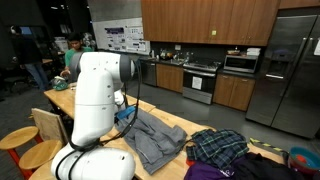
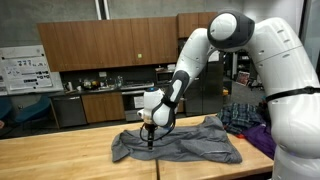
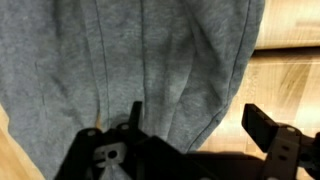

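A grey garment (image 2: 185, 147) lies spread and wrinkled on the wooden table (image 2: 60, 155). It also shows in an exterior view (image 1: 152, 142) and fills most of the wrist view (image 3: 130, 60). My gripper (image 2: 150, 136) points straight down at the garment's near-left part, several centimetres above the cloth. In the wrist view the gripper (image 3: 198, 122) is open. One finger is over the grey cloth and the other is over bare wood beside the garment's edge. Nothing is held between the fingers.
A pile of plaid and dark clothes (image 1: 215, 148) lies at the table's end beside the garment, also seen in an exterior view (image 2: 240, 115), with a purple cloth (image 2: 262, 137) next to it. Wooden stools (image 1: 20, 140) stand by the table. Kitchen cabinets stand behind.
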You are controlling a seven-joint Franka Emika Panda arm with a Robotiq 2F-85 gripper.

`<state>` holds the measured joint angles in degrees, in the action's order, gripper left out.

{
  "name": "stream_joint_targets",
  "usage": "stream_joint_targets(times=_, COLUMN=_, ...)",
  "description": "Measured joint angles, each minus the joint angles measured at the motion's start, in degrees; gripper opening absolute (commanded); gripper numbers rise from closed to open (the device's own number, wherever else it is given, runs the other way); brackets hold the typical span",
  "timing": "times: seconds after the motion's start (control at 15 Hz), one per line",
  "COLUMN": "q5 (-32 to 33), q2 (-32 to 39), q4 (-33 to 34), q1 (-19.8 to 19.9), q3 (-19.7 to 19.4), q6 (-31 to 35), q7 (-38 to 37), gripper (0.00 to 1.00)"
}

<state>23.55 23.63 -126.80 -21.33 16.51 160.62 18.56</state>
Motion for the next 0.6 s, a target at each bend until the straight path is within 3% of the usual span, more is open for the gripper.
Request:
stream_joint_targets(times=0.33, q5=-5.26, q2=-0.13, q4=-9.08, q1=5.50, q3=-0.12, q6=11.55, q7=-2.05, gripper=1.00)
stream_joint_targets(times=0.6, q5=-4.41, q2=-3.35, q4=-12.95, q1=-0.65, q3=-10.62, q6=14.02, q7=-12.76, gripper=1.00)
